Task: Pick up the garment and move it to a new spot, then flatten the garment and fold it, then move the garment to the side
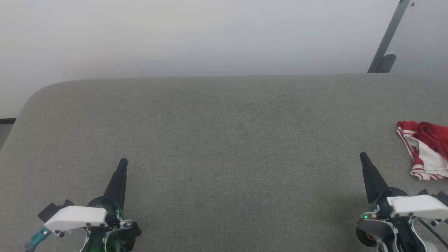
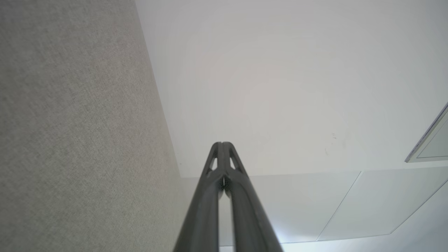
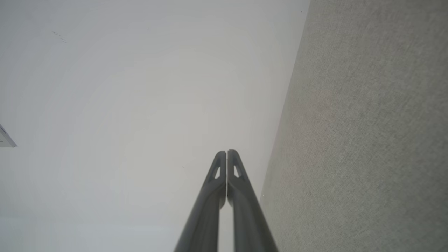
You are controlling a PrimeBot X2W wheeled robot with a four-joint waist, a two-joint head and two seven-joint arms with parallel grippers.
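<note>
Though crumpled, garment (image 1: 424, 150) right of right hand (image 1: 363, 155).

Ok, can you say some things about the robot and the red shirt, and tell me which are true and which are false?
1. The shirt lies crumpled at the right side of the grey surface. True.
2. The right pincer is holding the shirt. False: it is shut on nothing, apart from the shirt.
3. The left pincer is wide open. False: it is shut.
4. The shirt is nearer the right pincer than the left pincer. True.
</note>
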